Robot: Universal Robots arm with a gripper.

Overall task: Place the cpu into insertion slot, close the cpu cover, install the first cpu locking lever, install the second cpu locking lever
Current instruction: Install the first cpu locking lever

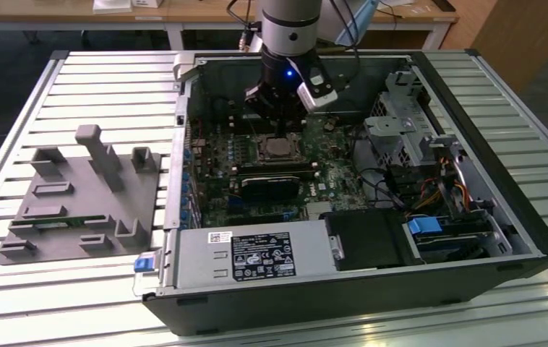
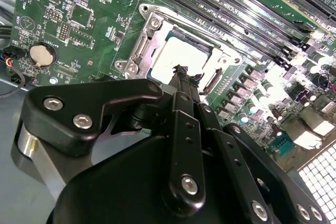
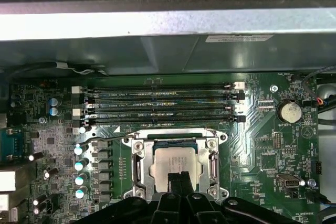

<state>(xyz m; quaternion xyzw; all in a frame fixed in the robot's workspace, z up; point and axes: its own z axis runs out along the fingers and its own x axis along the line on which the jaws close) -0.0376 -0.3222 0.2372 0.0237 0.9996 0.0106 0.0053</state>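
The cpu [image 3: 176, 162] [image 2: 178, 56] lies flat in the insertion slot [image 3: 173, 142] on the green motherboard, its silver top showing. The silvery cpu cover [image 3: 138, 162] [image 2: 143, 45] lies down around it, framing the chip through its window. My gripper [image 3: 180, 178] [image 2: 182, 72] hangs just over the chip's near edge with its dark fingertips together and nothing held between them. In the exterior view the gripper [image 1: 274, 123] stands straight above the cpu [image 1: 276, 149] inside the open computer case. I cannot tell whether the thin wire levers beside the cover are latched.
Long black memory slots [image 3: 163, 103] run beside the socket, and a coin battery [image 3: 287, 111] sits further off. A black heatsink block [image 1: 269, 188], power supply [image 1: 254, 256] and drive cage [image 1: 404, 123] crowd the case. A grey fixture [image 1: 81, 195] lies at the exterior view's left.
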